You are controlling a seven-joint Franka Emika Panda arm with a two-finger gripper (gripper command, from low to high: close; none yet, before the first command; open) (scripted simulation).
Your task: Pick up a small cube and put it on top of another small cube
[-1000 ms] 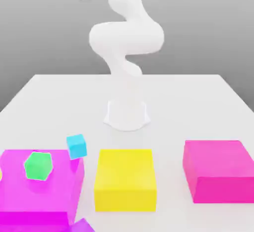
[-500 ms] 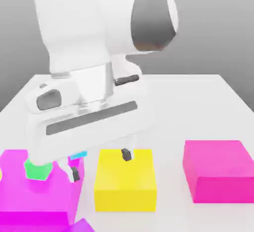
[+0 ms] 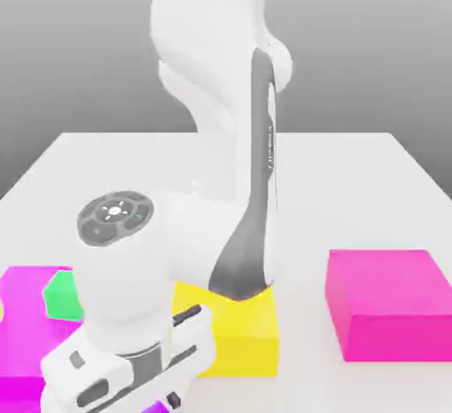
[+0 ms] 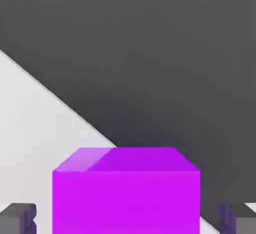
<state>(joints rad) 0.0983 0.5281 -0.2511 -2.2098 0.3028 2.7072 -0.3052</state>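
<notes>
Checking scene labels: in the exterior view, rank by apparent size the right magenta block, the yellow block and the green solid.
1. Right magenta block
2. Yellow block, partly hidden behind the arm, so its rank is unsure
3. Green solid, partly hidden, clearly smallest

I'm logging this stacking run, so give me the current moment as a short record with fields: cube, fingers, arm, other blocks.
purple cube: between the fingers, at the table's front edge
gripper: shut on the purple cube
arm: bent low over the front of the table
green solid: on the magenta block
yellow block: partly behind the arm
second magenta block: at the exterior view's right
</notes>
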